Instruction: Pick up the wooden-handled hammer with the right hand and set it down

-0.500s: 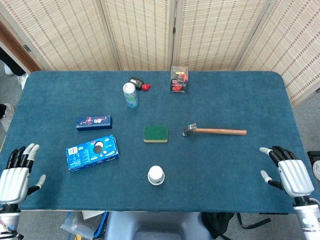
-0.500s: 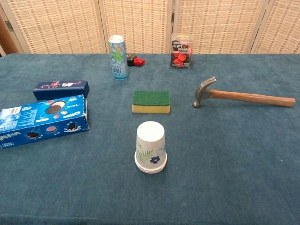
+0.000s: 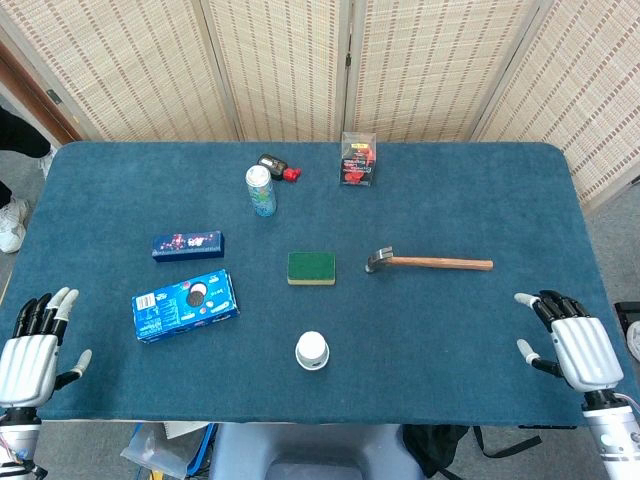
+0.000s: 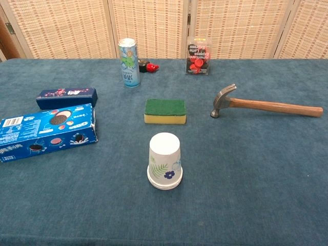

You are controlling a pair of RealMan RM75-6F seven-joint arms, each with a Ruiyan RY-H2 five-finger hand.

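The wooden-handled hammer (image 3: pixel 430 262) lies flat on the blue table, right of centre, metal head to the left and handle pointing right; the chest view shows the hammer (image 4: pixel 266 105) at the right. My right hand (image 3: pixel 570 340) hovers open near the table's front right corner, well short of the handle's end and holding nothing. At the front left corner my left hand (image 3: pixel 35 345) is open and empty too. Neither hand appears in the chest view.
A green sponge (image 3: pixel 311 268) sits left of the hammer head. An upturned paper cup (image 3: pixel 312 350) stands near the front. Two blue boxes (image 3: pixel 185 303) lie at the left. A can (image 3: pixel 260 190), a small dark item (image 3: pixel 274 166) and a clear box of red pieces (image 3: pixel 358 158) stand at the back.
My right hand has barely moved. Everything else stays put.
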